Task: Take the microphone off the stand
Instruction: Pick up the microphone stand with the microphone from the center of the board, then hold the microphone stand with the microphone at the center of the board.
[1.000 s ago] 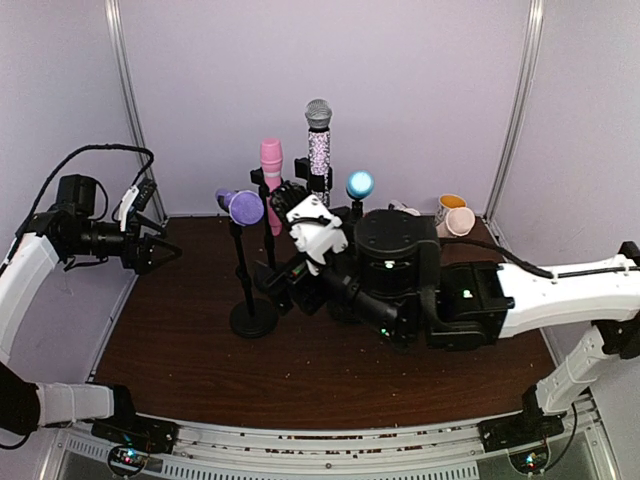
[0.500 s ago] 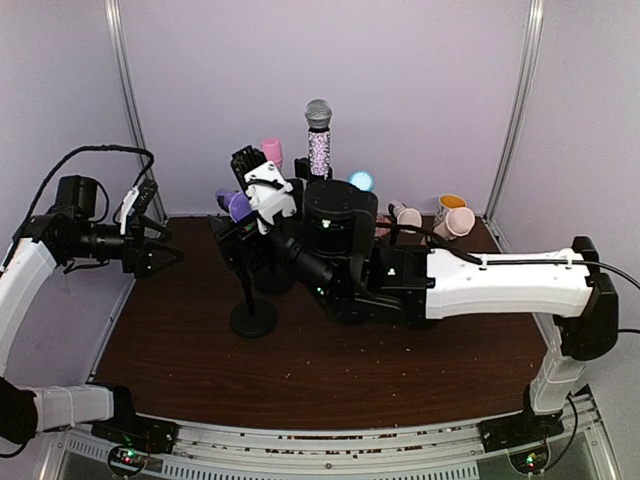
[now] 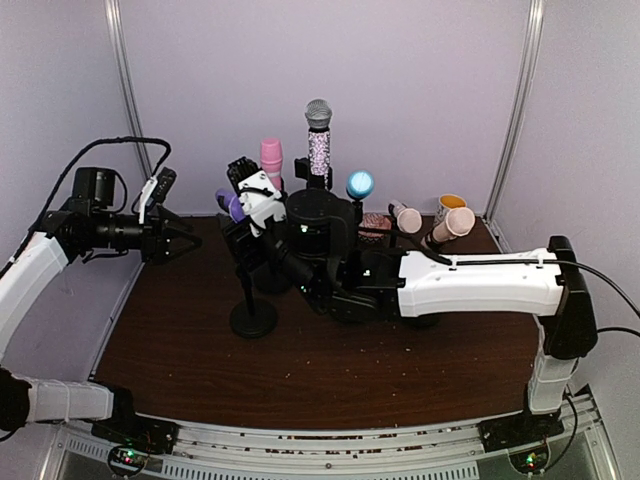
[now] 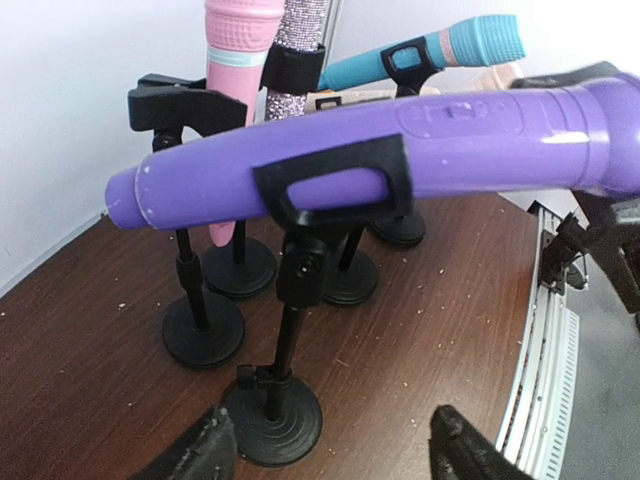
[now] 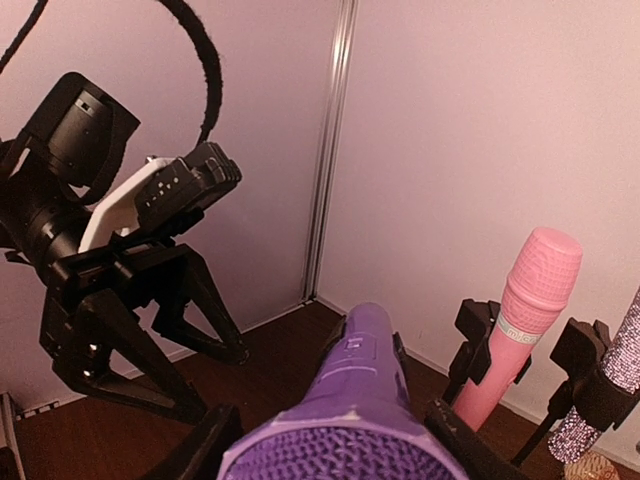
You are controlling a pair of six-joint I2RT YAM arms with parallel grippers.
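**Get a proper squeeze before you pull**

Purple microphone (image 4: 400, 150) lies level in the stand (image 4: 290, 330) clip (image 4: 335, 185), far left on the worktop (image 4: 450, 330). Right claw (image 5: 335, 455) straddles its head; can't tell if it's clamped. Left claw (image 4: 330, 455) gapes empty by the tail. Squeeze firmly, then lift straight out.

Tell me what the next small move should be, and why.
Probably close the right tool firmly on the head of the purple mic. Its fingers flank that head, though contact is unclear, and the mic sits in the clip of its stand. The left tool is open and apart from the mic, holding nothing.
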